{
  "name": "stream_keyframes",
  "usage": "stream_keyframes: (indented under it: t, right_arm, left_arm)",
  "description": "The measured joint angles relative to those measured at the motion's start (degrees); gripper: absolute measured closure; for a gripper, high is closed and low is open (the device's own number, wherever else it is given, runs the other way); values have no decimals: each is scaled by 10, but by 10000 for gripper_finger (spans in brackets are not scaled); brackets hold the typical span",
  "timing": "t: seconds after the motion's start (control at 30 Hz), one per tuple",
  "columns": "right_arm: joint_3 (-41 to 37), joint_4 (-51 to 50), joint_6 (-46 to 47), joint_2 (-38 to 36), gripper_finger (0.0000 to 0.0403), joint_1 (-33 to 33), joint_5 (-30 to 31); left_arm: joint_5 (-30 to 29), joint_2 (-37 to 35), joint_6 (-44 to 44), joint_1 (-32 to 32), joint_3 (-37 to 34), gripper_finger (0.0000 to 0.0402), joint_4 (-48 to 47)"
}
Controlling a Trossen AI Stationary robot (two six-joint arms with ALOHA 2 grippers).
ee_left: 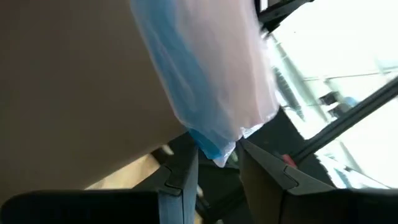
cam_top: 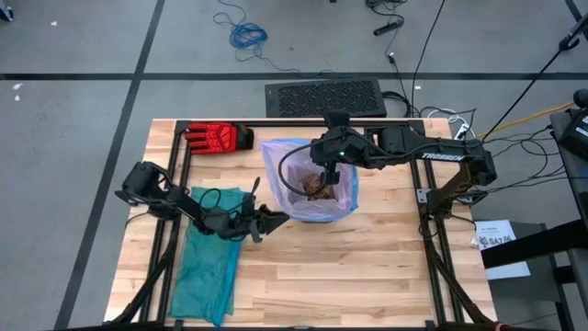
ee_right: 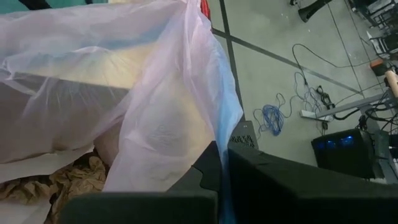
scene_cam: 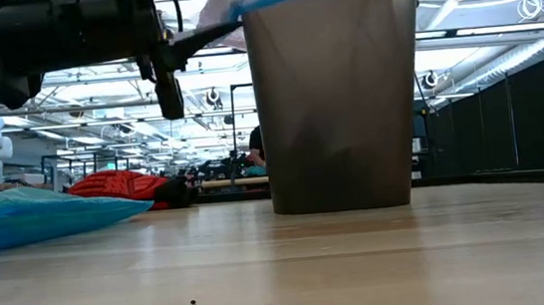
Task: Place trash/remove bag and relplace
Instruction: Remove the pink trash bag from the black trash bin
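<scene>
Pink bag point(cam_top: 317, 204) edge between left gripper point(ee_left: 217, 163) fingers.

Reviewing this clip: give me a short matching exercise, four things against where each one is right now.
Things:
1. red glove
2. teal bag
3. brown paper wads
4. right gripper

Places:
A. inside the lined bin
B. flat on the table's left side
C. at the liner's rim, over the bin
D. far edge of the table, left of the bin

Pairs: 1-D, 2-B, 3-A, 4-C

Thin glossy translucent plastic bag point(cam_top: 312, 179); crumpled brown paper trash point(cam_top: 319, 187); smooth pale wood table point(cam_top: 367, 267); matt teal plastic sheet point(cam_top: 207, 262)
</scene>
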Motion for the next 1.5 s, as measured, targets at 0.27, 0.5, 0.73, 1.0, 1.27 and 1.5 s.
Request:
stream_keyframes:
  t: [0.27, 0.5, 0.73, 1.0, 1.27, 1.5]
  right_arm:
    - [0, -3, 1, 0, 403, 0, 0]
    - [0, -5, -1, 0, 403, 0, 2]
    - [0, 1, -25, 0, 403, 0, 29]
    - [0, 29, -81, 0, 403, 0, 136]
    - [0, 67, -165, 0, 403, 0, 196]
    - [0, 4, -187, 0, 403, 6, 192]
  left_arm:
    - [-22, 0, 47, 4, 0, 360, 10]
    - [6, -20, 92, -13, 0, 399, 16]
    - [29, -108, 160, -28, 0, 400, -40]
    - [-44, -348, 236, -23, 0, 401, -384]
    - [-102, -514, 314, 17, 118, 401, -770]
    - [-105, -499, 356, 66, 241, 401, -969]
